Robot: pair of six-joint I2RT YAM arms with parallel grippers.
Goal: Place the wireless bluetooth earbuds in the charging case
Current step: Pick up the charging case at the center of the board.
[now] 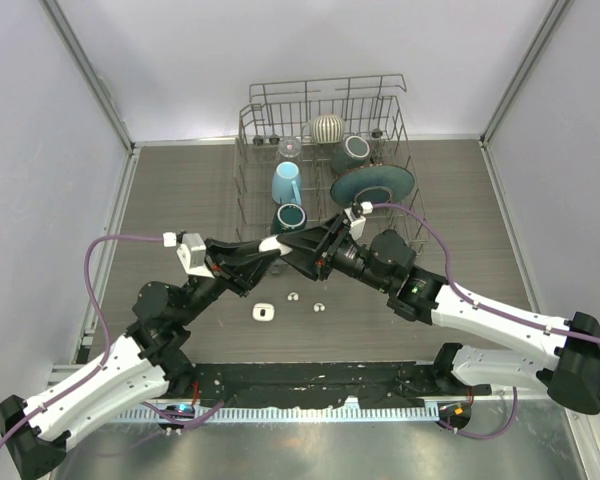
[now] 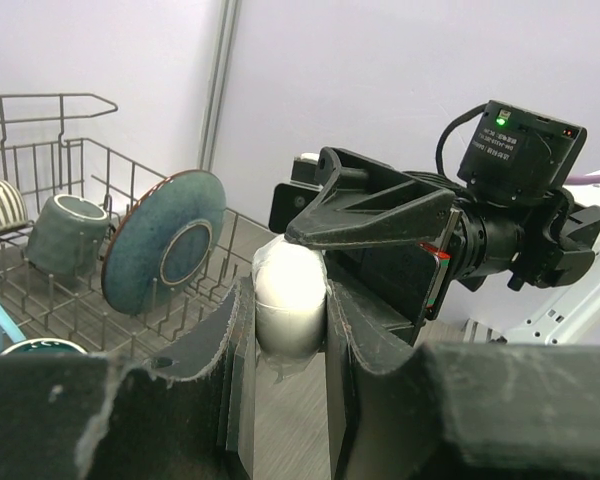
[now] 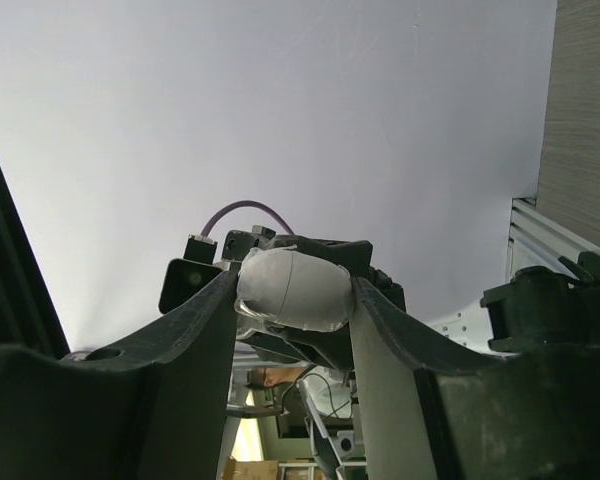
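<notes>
Left fingers clamp the charging case roughly level, clear of the worktop, steadying it. Right fingers pinch its other end, probably to work the lid. Earbuds lie loose underneath.

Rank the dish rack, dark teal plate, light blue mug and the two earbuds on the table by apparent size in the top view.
Dish rack
Dark teal plate
Light blue mug
Then earbuds; the pair look too alike to rank.
</notes>
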